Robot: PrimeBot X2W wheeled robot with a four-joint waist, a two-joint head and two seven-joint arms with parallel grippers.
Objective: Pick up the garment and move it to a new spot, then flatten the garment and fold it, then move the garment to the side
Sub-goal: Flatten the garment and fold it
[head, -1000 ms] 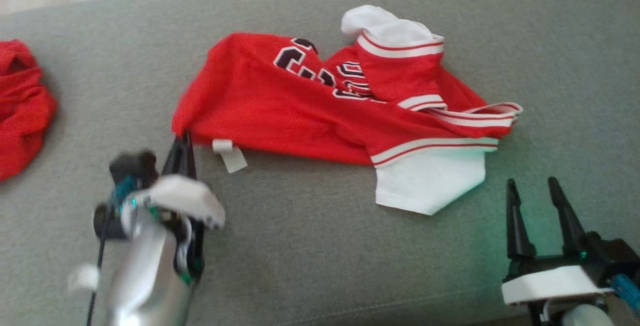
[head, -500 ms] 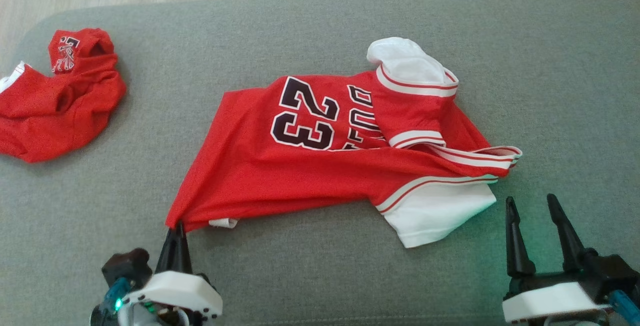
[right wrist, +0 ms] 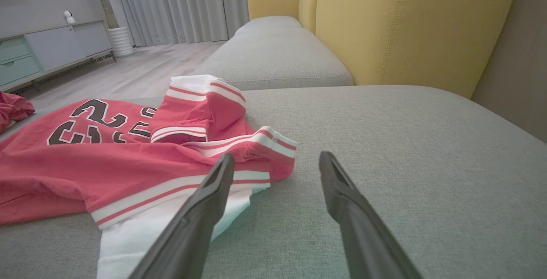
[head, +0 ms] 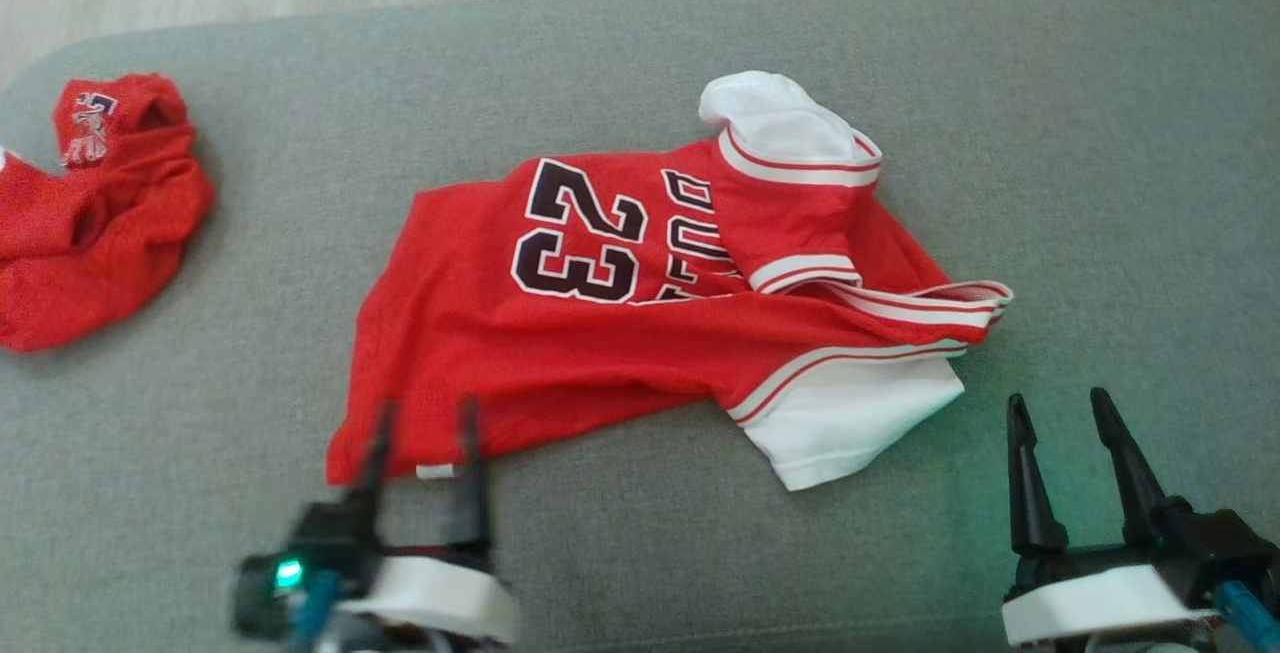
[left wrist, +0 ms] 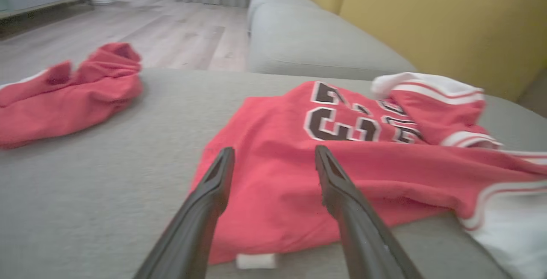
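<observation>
l gripper [head: 424,413] wide at garment [head: 450,353] hem; r gripper [head: 1058,401] wide, empty.

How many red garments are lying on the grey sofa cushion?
2. The red number 23 jersey lies in the middle; a crumpled red garment lies far to its left, partly cut off.

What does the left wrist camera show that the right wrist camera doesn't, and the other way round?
Left wrist view: the left gripper, open, its fingers over the near hem of the red number 23 jersey, and a white tag poking out under that hem.
Right wrist view: the right gripper, open, over bare grey cushion beside the jersey's striped edge, plus a cabinet with drawers.
Both: the jersey, the grey cushion, the yellow backrest, the crumpled red garment, the wooden floor and the curtains.
</observation>
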